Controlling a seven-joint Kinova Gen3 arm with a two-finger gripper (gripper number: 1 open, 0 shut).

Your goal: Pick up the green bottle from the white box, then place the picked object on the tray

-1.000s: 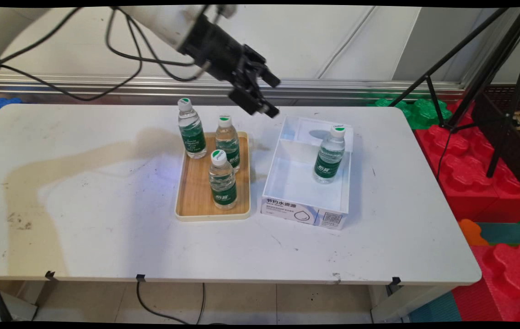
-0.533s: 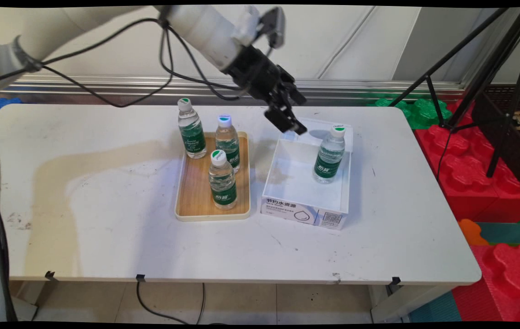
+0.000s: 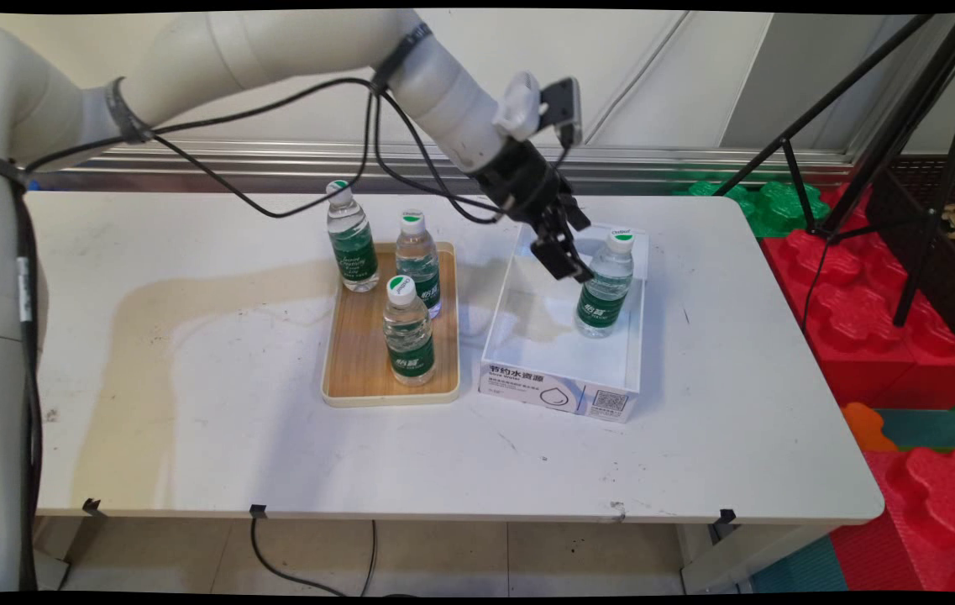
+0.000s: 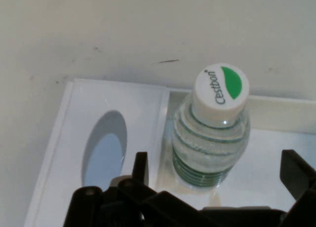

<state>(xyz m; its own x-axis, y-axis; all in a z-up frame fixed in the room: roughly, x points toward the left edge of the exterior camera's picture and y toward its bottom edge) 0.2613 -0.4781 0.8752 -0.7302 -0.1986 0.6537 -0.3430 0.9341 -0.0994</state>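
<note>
- Gripper (image 3: 571, 256) of mine hangs over the box (image 3: 559, 393), its fingers spread wide, nothing between them.
- In the hand view my two fingers (image 4: 140, 169) stand apart, one on each side of the bottle (image 4: 212, 133); neither touches it.
- That bottle stands upright inside the box, toward the box's right wall and far half; its white cap (image 4: 220, 91) carries a green mark.
- In the main view my gripper sits just left of the bottle's shoulder, close beside it, above the box floor.
- The box is open-topped with white walls; a folded flap lies at its far end. Bare floor spreads left of and in front of the bottle.
- Just left of the box, a narrow strip of table (image 3: 191, 403) between them, lies a tray (image 3: 357, 357) with three upright bottles (image 3: 409, 332): two at its far end, one toward its near end.
- The table's near and left parts are open; the box's right wall stands well in from the table's right edge.
</note>
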